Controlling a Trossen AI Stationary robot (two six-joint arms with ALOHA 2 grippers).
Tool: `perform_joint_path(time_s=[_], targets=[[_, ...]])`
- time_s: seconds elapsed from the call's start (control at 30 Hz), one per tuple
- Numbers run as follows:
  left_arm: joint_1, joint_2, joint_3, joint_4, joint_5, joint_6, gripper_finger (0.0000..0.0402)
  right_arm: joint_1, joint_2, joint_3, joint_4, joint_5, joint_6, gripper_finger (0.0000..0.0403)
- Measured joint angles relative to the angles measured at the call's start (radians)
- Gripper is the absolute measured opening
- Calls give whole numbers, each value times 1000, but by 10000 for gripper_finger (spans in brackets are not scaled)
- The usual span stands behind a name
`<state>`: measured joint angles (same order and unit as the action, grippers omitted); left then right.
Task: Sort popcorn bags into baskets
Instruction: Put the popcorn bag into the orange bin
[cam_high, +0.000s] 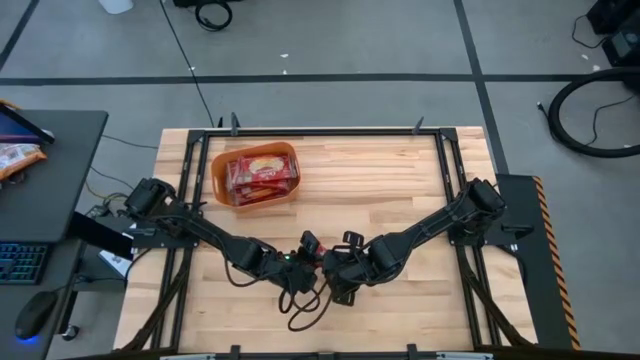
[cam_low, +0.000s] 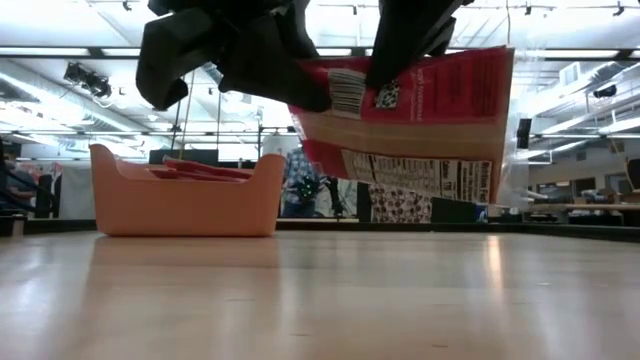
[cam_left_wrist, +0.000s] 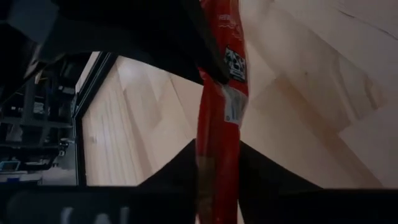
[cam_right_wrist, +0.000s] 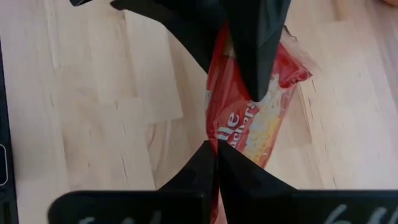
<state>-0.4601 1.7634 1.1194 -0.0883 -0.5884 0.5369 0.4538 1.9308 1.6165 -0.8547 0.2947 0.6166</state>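
Note:
One red popcorn bag (cam_low: 430, 120) hangs in the air over the near middle of the table, its printed back with barcode facing the low camera. My left gripper (cam_left_wrist: 214, 152) is still closing on it and my right gripper (cam_right_wrist: 216, 155) is shut on it, the two meeting close together (cam_high: 320, 255). In the left wrist view the bag (cam_left_wrist: 217, 124) shows edge-on. The orange basket (cam_high: 222, 165) stands on the far left part of the table and shows in the low view (cam_low: 180, 205) too. Several red popcorn bags (cam_high: 262, 175) lie flat inside it, their edges showing above the rim (cam_low: 205, 170). My left gripper is closing on the bag between its two fingers at the upper edge near the left corner (cam_low: 310, 100), coming from above and from the table's left. The bag hangs below, clear of the table. My right gripper pinches the bag's upper edge farther right (cam_low: 400, 75), reaching down from above and from the table's right. Its fingers (cam_right_wrist: 239, 168) close on the packet's thin body (cam_right_wrist: 249, 134), which hangs tilted and clear of the wood.
Bare wooden tabletop (cam_high: 400, 180) lies to the right of the basket and under the held bag. A black metal frame (cam_high: 450, 190) runs along the table's sides. Loose cables (cam_high: 305, 305) hang by the arms near the near edge.

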Motion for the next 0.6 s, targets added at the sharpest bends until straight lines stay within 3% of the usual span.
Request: perform_joint_path(time_s=[0.2, 0.4, 0.5, 0.6], targets=[[-18, 0, 0, -10, -28, 2, 30, 0, -1, 0, 8, -1, -35, 52], [-41, -3, 0, -32, -118, 3, 28, 4, -76, 0, -18, 7, -40, 92], [-64, -37, -1, -88, -212, 13, 32, 21, -138, 1, -72, 81, -12, 102], [-69, -100, -1, -205, -259, -75, 34, 54, -196, 2, -150, 207, 24, 104]])
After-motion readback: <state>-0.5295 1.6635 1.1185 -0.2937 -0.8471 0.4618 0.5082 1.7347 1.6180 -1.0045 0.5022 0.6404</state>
